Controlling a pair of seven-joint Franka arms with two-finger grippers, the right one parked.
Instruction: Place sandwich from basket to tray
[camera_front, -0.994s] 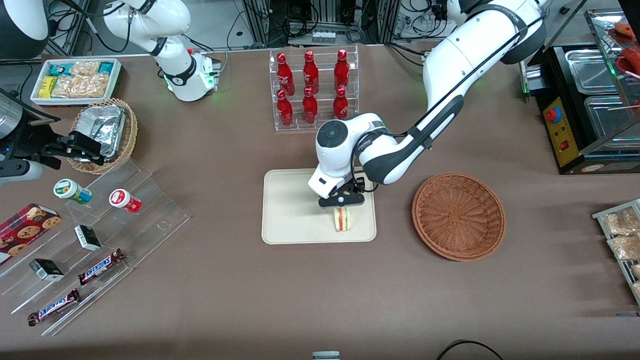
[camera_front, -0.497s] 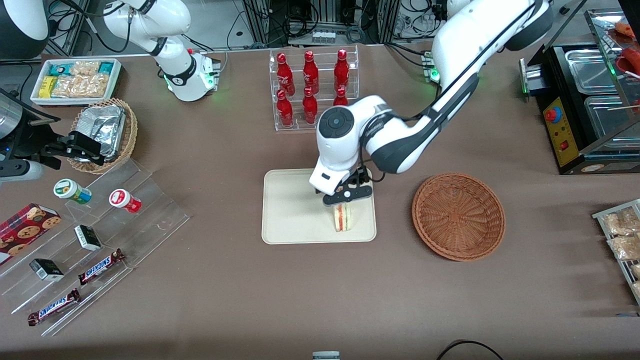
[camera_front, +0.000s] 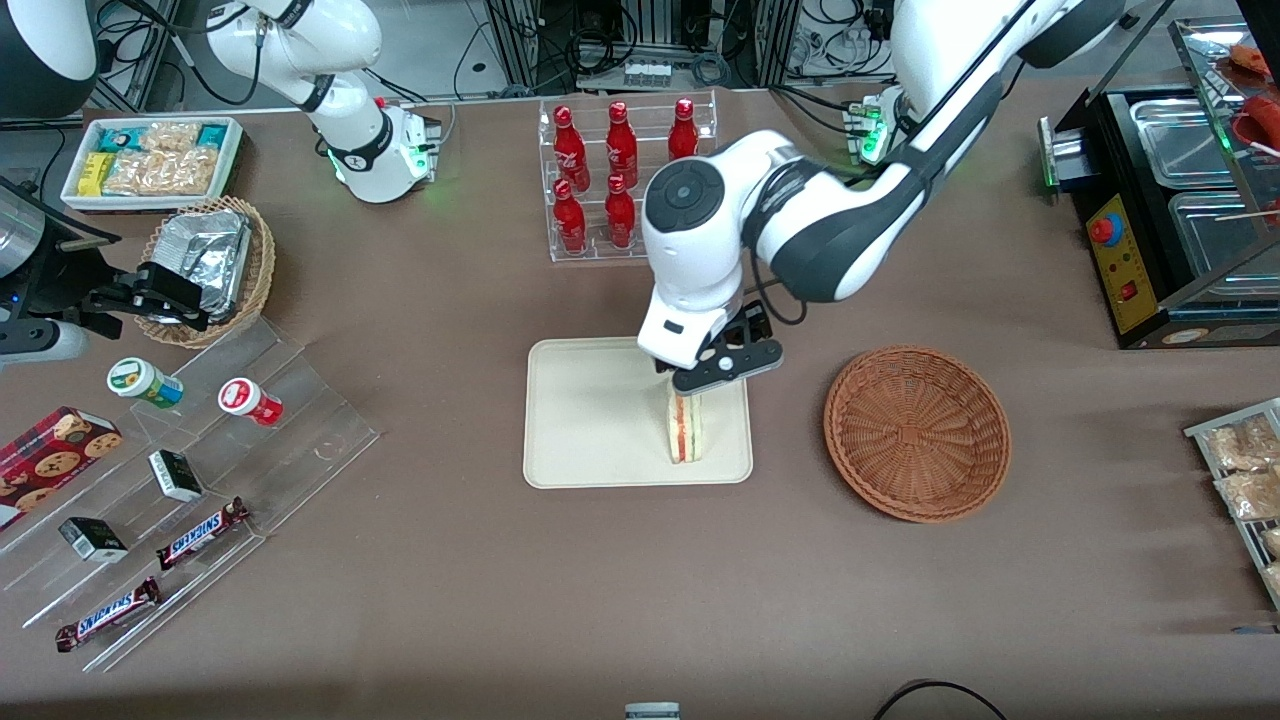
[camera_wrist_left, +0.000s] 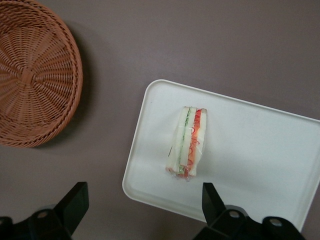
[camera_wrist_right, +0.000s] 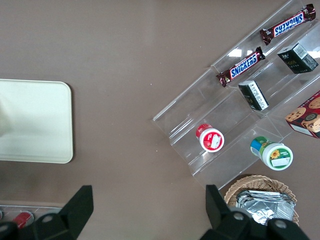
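Bread wedge with red, pink and green filling, the sandwich (camera_wrist_left: 188, 142), is standing on edge on the cream-white rectangular tray (camera_front: 585, 420). I am lifting my hand (camera_front: 727, 365) off it, fingers spread and empty; the round reddish-brown wicker basket (camera_front: 917, 432) is sitting empty nearby.

There is one sandwich (camera_front: 685, 436), one cream tray (camera_front: 590, 420) and one reddish-brown basket (camera_front: 917, 432), plus one smaller tan basket of foil packets (camera_front: 208, 265). The clear rack holds five red bottles (camera_front: 621, 160) that show. Two Snickers bars (camera_front: 200, 533), two round lidded tubs (camera_front: 147, 382) and one gripper (camera_front: 722, 365), fingers spread, above the sandwich, complete the count.
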